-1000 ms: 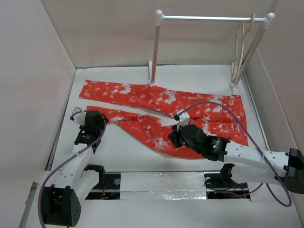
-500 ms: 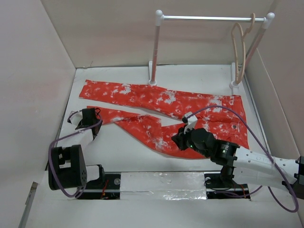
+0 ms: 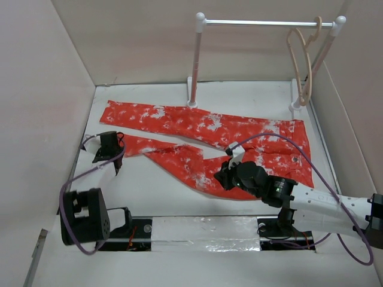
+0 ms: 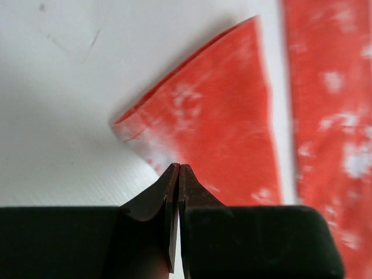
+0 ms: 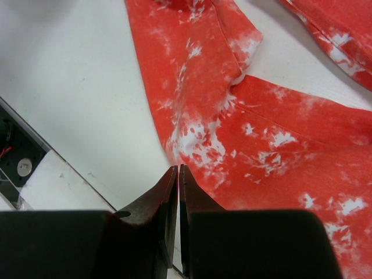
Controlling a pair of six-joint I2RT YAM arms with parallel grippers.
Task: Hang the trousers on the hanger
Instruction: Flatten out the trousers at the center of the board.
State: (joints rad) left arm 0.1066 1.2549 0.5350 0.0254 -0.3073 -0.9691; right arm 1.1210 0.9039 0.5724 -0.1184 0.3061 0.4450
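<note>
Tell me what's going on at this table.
Two robot arms are working on getting the trousers onto the hanger. The orange-red trousers lie flat on the white table; the hanger hangs untouched on the metal rail at the back right. The left claw is shut at the cuff tip of the near leg, the right claw shut at the near edge by the crotch. Whether either actually pinches cloth can't be told. Nothing is lifted yet.

Part of the soft orange-red, white-speckled cloth trousers (image 3: 179, 119) is being hidden under the black right gripper (image 3: 221, 177) from above. In the left wrist view they are being blurred and cropped at the right edge.
</note>
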